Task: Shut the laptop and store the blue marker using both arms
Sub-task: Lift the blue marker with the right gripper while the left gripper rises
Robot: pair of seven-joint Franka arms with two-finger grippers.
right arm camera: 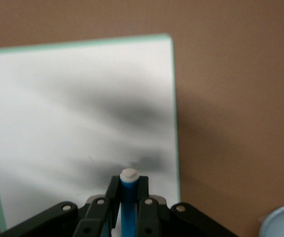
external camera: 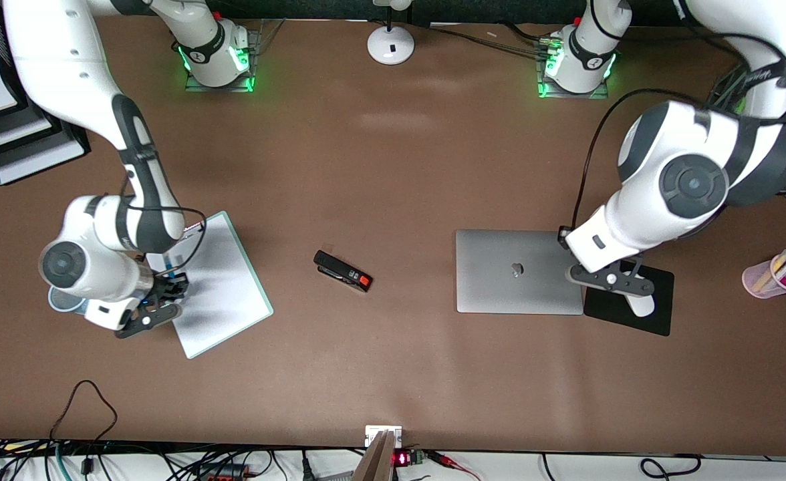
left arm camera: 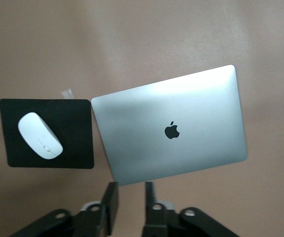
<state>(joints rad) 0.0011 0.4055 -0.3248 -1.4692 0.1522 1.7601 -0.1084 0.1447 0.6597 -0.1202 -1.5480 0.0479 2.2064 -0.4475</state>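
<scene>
Laptop [external camera: 518,271]: closed, lid flat with the dark logo facing up, lying on the brown tabletop [external camera: 393,167] toward the left arm's end. This is confirmed in the left wrist view [left arm camera: 171,126].

Black mouse pad [external camera: 657,314]: just beside the laptop, on the side toward the left arm's end, with a white mouse [left arm camera: 40,135] resting on it.

Left gripper [external camera: 612,279]: up in the air over the laptop's edge where it meets the mouse pad. Its jaws stand slightly apart with nothing between them, as the left wrist view [left arm camera: 130,202] shows.

Black stapler [external camera: 343,271]: on the tabletop, well apart from the laptop toward the right arm's end, roughly level with it.

White board with a green rim [external camera: 222,287]: farther still from the laptop toward the right arm's end.

Right gripper [external camera: 162,294]: over the board's edge. Its jaws are clamped on the blue marker [right arm camera: 127,202], which lies roughly level between them, whitish end pointing sideways.

Light blue round container [right arm camera: 282,222]: only its rim shows, beside the board and partly under the right arm.

Pink cup of pens [external camera: 777,274]: near the tabletop's left-arm end, well apart from the laptop.
</scene>
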